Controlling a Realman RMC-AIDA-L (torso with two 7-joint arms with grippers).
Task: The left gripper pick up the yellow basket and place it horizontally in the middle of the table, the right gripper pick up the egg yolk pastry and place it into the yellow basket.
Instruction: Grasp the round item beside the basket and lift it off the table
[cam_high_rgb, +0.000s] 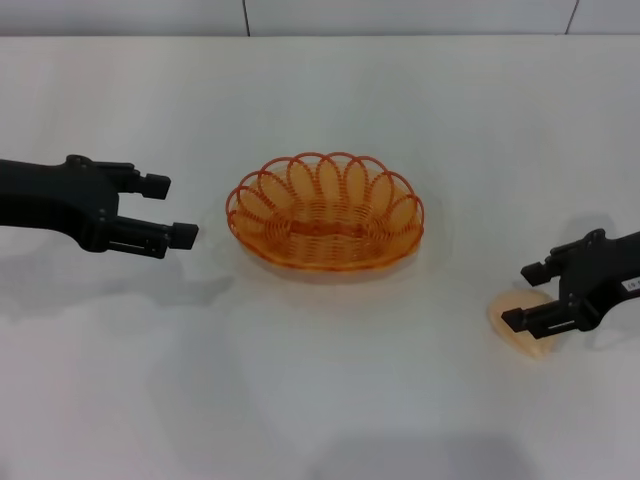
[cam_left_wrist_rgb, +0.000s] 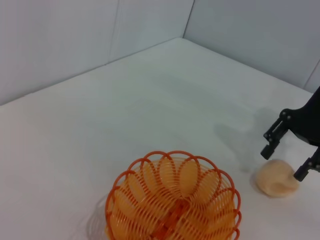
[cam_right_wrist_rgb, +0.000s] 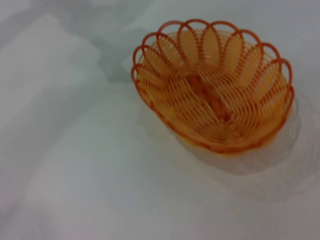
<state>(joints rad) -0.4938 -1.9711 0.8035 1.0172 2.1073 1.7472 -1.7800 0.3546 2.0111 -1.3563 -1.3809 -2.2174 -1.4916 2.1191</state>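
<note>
The yellow basket (cam_high_rgb: 325, 212) lies lengthwise across the middle of the white table (cam_high_rgb: 320, 400), upright and empty. It also shows in the left wrist view (cam_left_wrist_rgb: 172, 200) and the right wrist view (cam_right_wrist_rgb: 212, 107). My left gripper (cam_high_rgb: 170, 210) is open and empty, a little to the left of the basket and apart from it. The egg yolk pastry (cam_high_rgb: 522, 328) lies on the table at the right. My right gripper (cam_high_rgb: 522, 295) is open, its fingers on either side of the pastry and just above it. The left wrist view shows the pastry (cam_left_wrist_rgb: 276, 179) between those fingers (cam_left_wrist_rgb: 270, 149).
A pale wall (cam_high_rgb: 320, 15) runs along the table's far edge. In the left wrist view two wall panels meet at a corner (cam_left_wrist_rgb: 185, 20) behind the table.
</note>
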